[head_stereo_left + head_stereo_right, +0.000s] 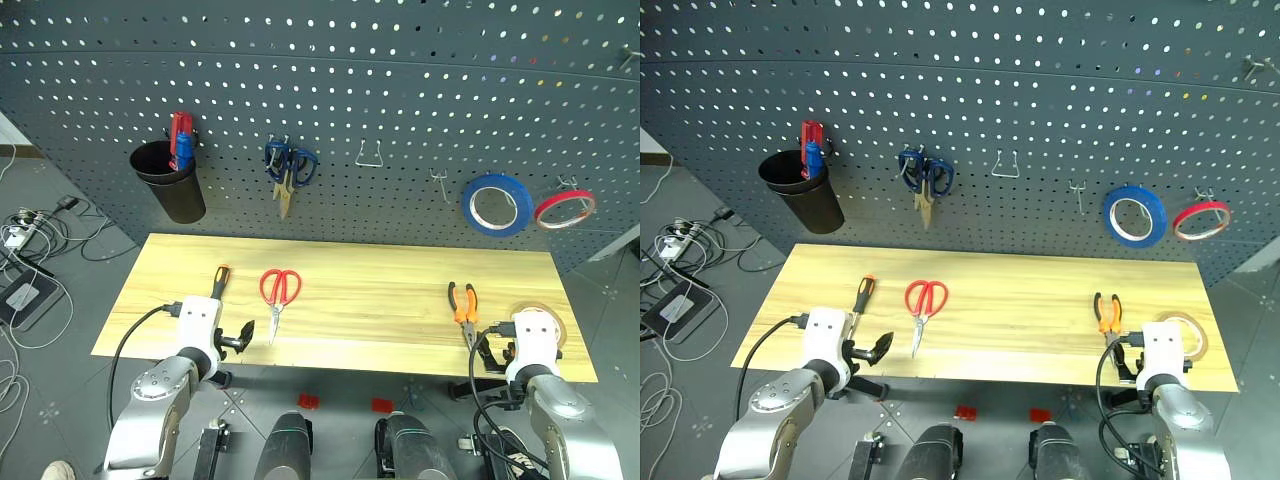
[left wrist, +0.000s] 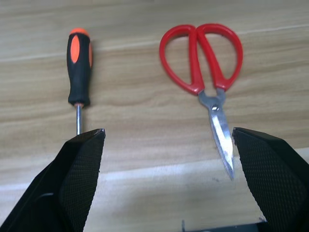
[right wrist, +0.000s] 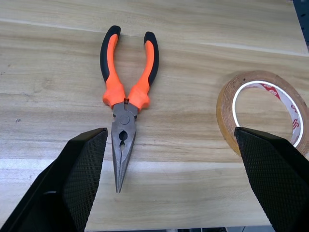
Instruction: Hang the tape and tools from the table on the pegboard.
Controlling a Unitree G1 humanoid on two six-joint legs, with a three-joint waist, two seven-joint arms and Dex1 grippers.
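Note:
On the light wood table [image 1: 380,290] lie a screwdriver [image 2: 78,67] with an orange-and-black handle, red-handled scissors [image 2: 205,58], orange-and-black pliers [image 3: 126,92] and a tan roll of tape [image 3: 260,113]. My left gripper [image 2: 169,133] hangs open over the table's near edge, its fingers flanking the screwdriver's shaft and the scissors' blade tips, holding nothing. My right gripper [image 3: 171,130] is open too, low at the near right edge between the pliers' jaws and the tape, and it is empty. The dark grey pegboard [image 1: 400,100] rises behind the table.
The pegboard carries a black cup [image 1: 170,185] with red and blue tools in it, dark blue scissors [image 1: 288,165], a blue roll [image 1: 497,204] and a thin red roll [image 1: 565,209]. Bare hooks [image 1: 372,153] hang between them. Cables [image 1: 25,260] lie on the floor at the left.

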